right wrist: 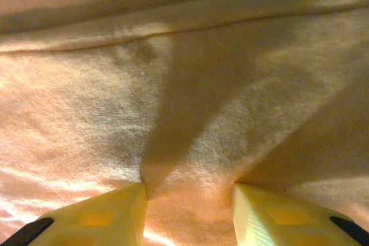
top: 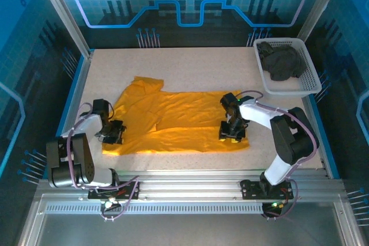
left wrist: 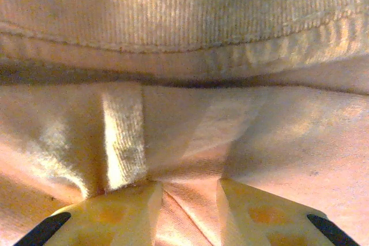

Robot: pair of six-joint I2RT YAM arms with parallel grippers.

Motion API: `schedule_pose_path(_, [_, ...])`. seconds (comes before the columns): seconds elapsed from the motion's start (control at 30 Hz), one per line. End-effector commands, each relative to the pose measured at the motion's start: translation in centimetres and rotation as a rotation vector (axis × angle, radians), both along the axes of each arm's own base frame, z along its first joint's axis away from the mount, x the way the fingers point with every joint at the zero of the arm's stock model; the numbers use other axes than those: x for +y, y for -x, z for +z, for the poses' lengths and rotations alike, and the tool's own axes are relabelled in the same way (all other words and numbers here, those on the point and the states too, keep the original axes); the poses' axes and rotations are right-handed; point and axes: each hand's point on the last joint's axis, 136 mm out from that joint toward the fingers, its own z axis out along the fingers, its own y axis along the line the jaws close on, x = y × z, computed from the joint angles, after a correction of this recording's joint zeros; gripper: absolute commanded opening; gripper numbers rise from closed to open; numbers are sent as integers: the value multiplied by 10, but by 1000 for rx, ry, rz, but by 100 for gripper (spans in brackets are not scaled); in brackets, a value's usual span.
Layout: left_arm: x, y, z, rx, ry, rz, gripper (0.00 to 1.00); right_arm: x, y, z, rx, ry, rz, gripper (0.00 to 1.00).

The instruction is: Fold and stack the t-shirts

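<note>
The speckled table (top: 190,61) is the biggest thing here, and the orange shirt (top: 179,122) lies spread flat across the middle of it. The shirt's body runs sideways. One sleeve sticks out at its far left corner, and a crease runs along its length near the middle.

The white basket (top: 259,67) stands on the table beyond the orange shirt's far right corner, well apart from it. The grey shirt (top: 282,61) lies crumpled inside the basket.

Both arms reach in from the near side of the orange shirt, one at each end.

The left claw (top: 113,132) is down on the shirt's near left corner, right at its edge. In the left wrist view its yellow fingers (left wrist: 115,217) are drawn in to a narrow gap. Orange cloth lies loose between them, with a stitched hem running across just beyond.

The right claw (top: 232,132) is down on the shirt's near right part, a little in from its right edge. In the right wrist view its yellow fingers (right wrist: 271,211) stand somewhat wider. Orange cloth lies loose between them, and wrinkles fan out from the tips.
</note>
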Motion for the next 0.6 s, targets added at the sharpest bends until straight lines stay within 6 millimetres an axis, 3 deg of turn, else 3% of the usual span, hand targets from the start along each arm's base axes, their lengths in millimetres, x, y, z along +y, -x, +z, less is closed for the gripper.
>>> schedule_pose_path(0.0, [14,24,-4,58,-47,9,38,9,16,5,59,17,30,45])
schedule_pose_path(0.13, [24,-21,35,-74,-128,-64,45,18,-11,33,-65,-8,51,49])
schedule_pose_path(0.27, [25,-86,78,-240,-212,-147,49,30,-56,71,-241,-67,98,55])
schedule_pose_path(0.47, [27,-202,103,-403,-216,-263,52,44,-118,101,-344,-222,81,56])
schedule_pose_path(0.57, [30,-258,96,-451,-221,-332,50,43,-144,114,-373,-245,53,56])
